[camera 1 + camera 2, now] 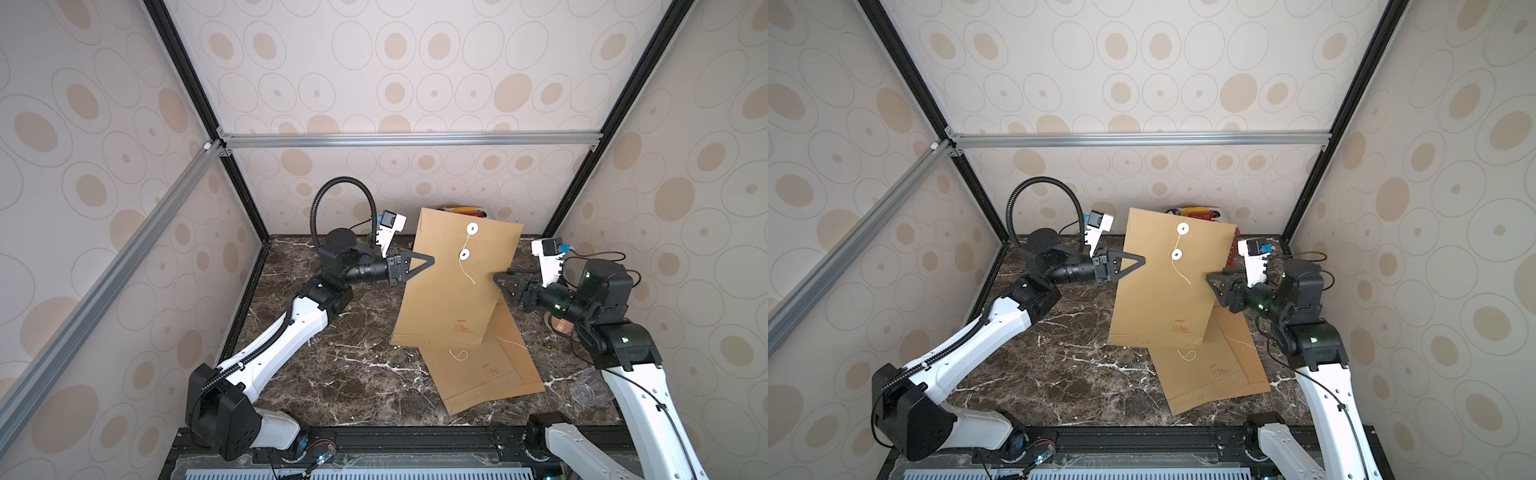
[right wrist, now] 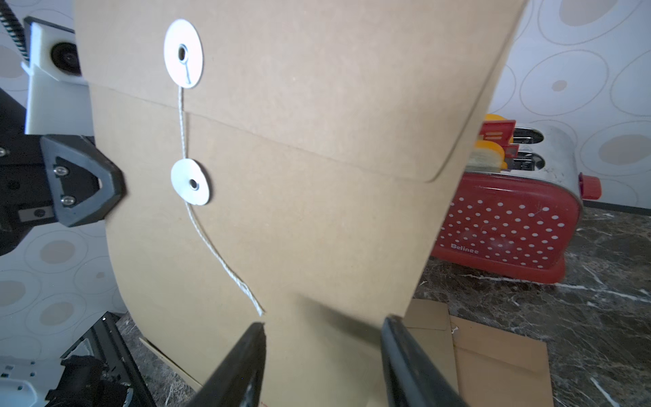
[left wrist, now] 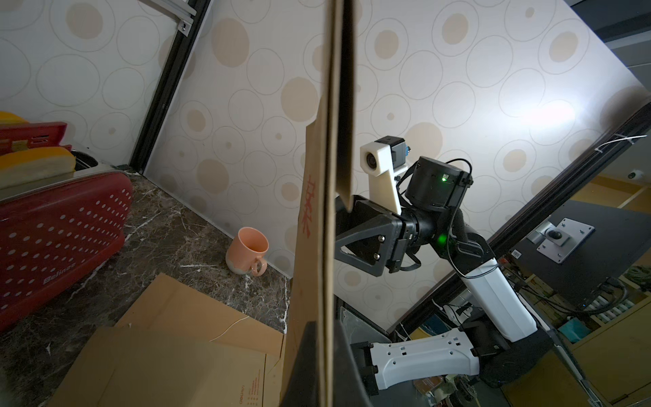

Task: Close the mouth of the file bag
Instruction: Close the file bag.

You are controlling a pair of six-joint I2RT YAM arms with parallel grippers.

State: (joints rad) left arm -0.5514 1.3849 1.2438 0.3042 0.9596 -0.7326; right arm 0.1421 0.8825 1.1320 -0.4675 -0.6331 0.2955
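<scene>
Brown kraft-paper file bag (image 1: 453, 286) is held upright over the dark marble bench (image 1: 332, 374), in front of other brown file bags (image 1: 490, 374) lying flat. The left jaws are clamped on the bag's edge on the left arm's side. The right jaws stand apart at the opposite edge, gripping nothing. The flap is folded down over the front. A thin white string (image 2: 182, 119) runs from the upper white disc (image 2: 183, 53) on the flap to the lower white disc (image 2: 190, 181). It then hangs loose, ending just above the right jaws. A red dotted toaster (image 2: 503, 225) stands behind.
</scene>
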